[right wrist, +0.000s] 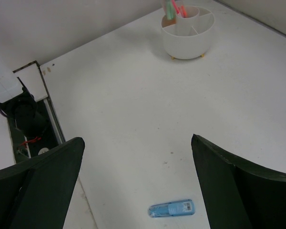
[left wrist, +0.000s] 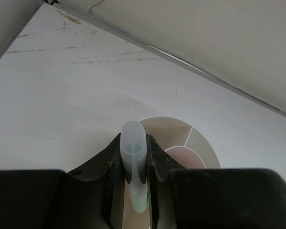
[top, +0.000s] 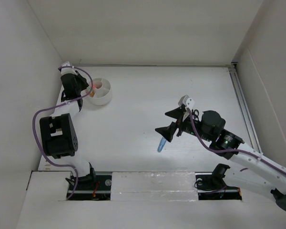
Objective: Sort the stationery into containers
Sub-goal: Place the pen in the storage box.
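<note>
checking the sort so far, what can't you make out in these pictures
Left wrist: left pincer hides most of the tub and the lower end of the pale green bar it grips.
Top external: tub's contents too small, partly under that pincer.
Right wrist: blue marker, print too small.

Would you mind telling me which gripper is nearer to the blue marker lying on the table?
Right. The open right gripper hovers well above the blue marker. The left gripper is far off at the white tub, shut on a pale green pen.
</note>
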